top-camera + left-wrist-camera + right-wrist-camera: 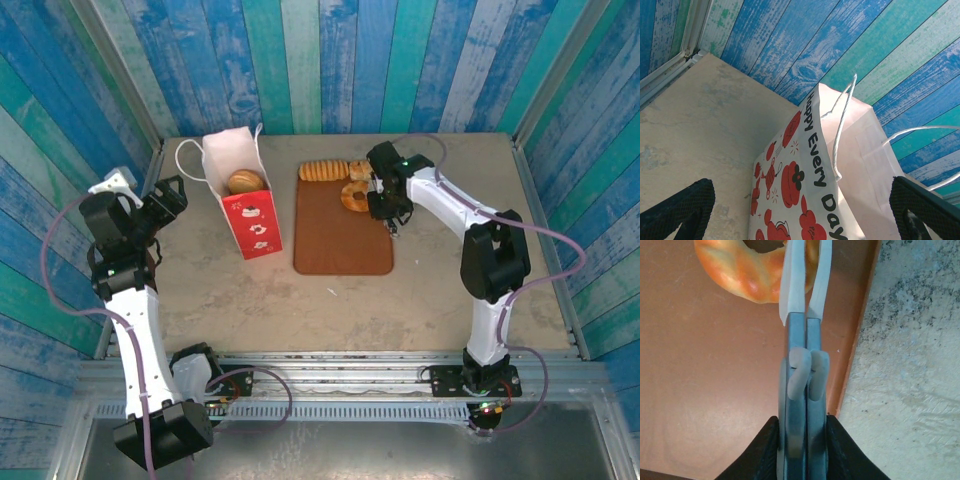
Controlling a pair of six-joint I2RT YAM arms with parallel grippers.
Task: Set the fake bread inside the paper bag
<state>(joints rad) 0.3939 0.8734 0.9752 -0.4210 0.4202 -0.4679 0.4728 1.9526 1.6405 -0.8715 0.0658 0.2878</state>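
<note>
**Flat brown tray** [340, 250]: landmark, mid-table.

**Glossy golden ring doughnut** [354, 196] [747, 270], **long braided loaf** [322, 171]: both on the tray's far end.

**White-and-red paper bag** [252, 225] [805, 190]: upright, just left of the tray, printed "Happy Every Day". A golden-brown round bun [246, 182] sits inside.

**Right gripper** [370, 200] [806, 270]: over the tray's far end, jaws closed on a pair of tongs at the doughnut's rim. Cannot tell whether the tongs pinch the doughnut.

**Left gripper** [170, 195] [800, 210]: left of the tray, beyond the bag, jaws wide and empty.

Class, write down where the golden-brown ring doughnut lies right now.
In the top view, the ring doughnut lies at the far right corner of the flat brown tray, close beside the long braided loaf.
</note>
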